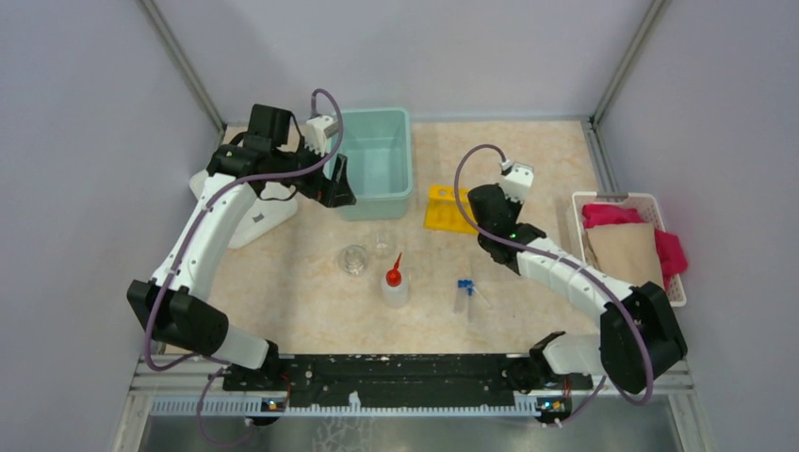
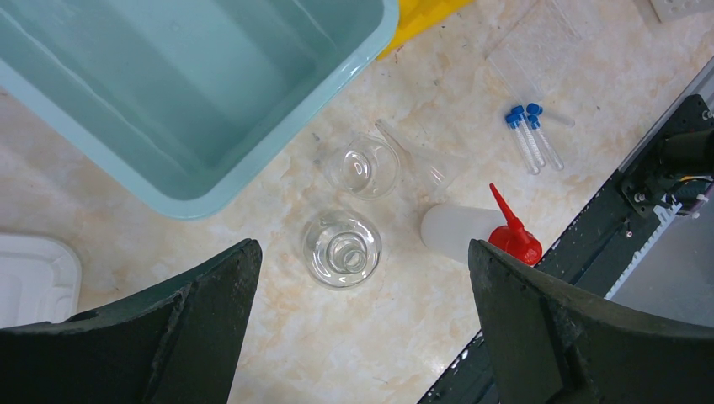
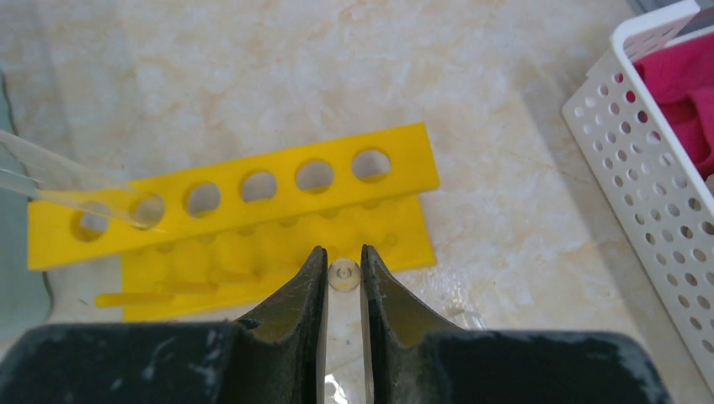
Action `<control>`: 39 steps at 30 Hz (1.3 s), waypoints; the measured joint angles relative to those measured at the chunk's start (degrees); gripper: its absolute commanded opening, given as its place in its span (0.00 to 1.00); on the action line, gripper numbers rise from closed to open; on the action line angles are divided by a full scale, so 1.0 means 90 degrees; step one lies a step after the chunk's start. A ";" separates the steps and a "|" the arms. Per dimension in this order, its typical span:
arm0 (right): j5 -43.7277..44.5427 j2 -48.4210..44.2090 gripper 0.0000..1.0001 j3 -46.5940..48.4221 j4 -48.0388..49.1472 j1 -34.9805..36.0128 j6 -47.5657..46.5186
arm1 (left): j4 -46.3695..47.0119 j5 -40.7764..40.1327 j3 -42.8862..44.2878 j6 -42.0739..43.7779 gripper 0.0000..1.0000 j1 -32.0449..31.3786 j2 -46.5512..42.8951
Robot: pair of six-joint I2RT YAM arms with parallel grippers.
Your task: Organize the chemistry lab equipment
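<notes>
The yellow holed rack (image 1: 441, 209) lies by the teal bin; in the right wrist view the rack (image 3: 253, 189) has one clear tube (image 3: 76, 178) leaning in a left-end hole. My right gripper (image 3: 343, 257) is shut on a clear test tube (image 3: 343, 274), seen end-on just above the rack's near edge. Two glass cups (image 2: 341, 248) (image 2: 362, 166), the squeeze bottle (image 2: 455, 229) with its red nozzle and a few blue-capped test tubes (image 2: 530, 139) sit mid-table. My left gripper (image 2: 362, 252) is open and empty, high above the nearer cup.
A teal bin (image 1: 400, 184) stands at the back, beside my left gripper (image 1: 334, 184). A white basket (image 1: 582, 217) of pink and brown cloths is at the right. A white object (image 1: 254, 218) lies at the left. The black rail runs along the near edge.
</notes>
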 measured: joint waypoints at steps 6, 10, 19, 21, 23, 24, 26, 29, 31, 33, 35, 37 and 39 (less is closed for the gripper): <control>0.0189 -0.0100 0.00 0.0104 0.0381 -0.0012 -0.0262 | 0.0000 0.0000 0.0000 0.0000 0.99 0.0000 0.0000; 0.0238 0.0063 0.00 0.0134 0.0559 -0.0024 -0.0308 | 0.0000 -0.0002 0.0000 0.0000 0.99 0.0000 0.0000; 0.0248 0.0221 0.00 0.0134 0.0738 -0.0083 -0.0323 | 0.0002 -0.0002 0.0000 0.0000 0.99 0.0000 0.0000; 0.0260 0.0248 0.00 0.0134 0.0775 -0.0114 -0.0328 | 0.0002 0.0000 0.0000 0.0000 0.99 0.0000 0.0000; 0.0262 0.0282 0.00 0.0134 0.0789 -0.0153 -0.0350 | 0.0002 0.0000 0.0000 0.0000 0.99 0.0000 0.0000; 0.0265 0.0308 0.00 0.0134 0.0797 -0.0170 -0.0357 | 0.0002 0.0000 0.0000 0.0000 0.99 0.0000 0.0000; 0.0272 0.0355 0.00 0.0134 0.0855 -0.0197 -0.0362 | 0.0002 0.0000 0.0000 0.0000 0.99 0.0000 0.0000; 0.0272 0.0415 0.00 0.0134 0.0882 -0.0223 -0.0362 | 0.0002 -0.0002 0.0000 0.0002 0.99 0.0000 0.0002; 0.0253 0.0437 0.00 0.0134 0.0891 -0.0233 -0.0359 | 0.0002 -0.0002 0.0000 0.0002 0.99 0.0002 0.0002; 0.0216 0.0471 0.00 0.0134 0.0886 -0.0233 -0.0359 | 0.0005 -0.0002 0.0000 0.0005 0.99 0.0007 0.0002; 0.0206 0.0474 0.00 0.0134 0.0884 -0.0233 -0.0359 | 0.0005 -0.0002 0.0000 0.0005 0.99 0.0019 0.0002; 0.0199 0.0474 0.00 0.0134 0.0886 -0.0233 -0.0359 | 0.0005 -0.0002 0.0000 0.0005 0.99 0.0029 0.0002; 0.0192 0.0471 0.00 0.0134 0.0884 -0.0233 -0.0359 | 0.0005 -0.0002 0.0000 0.0007 0.99 0.0032 0.0002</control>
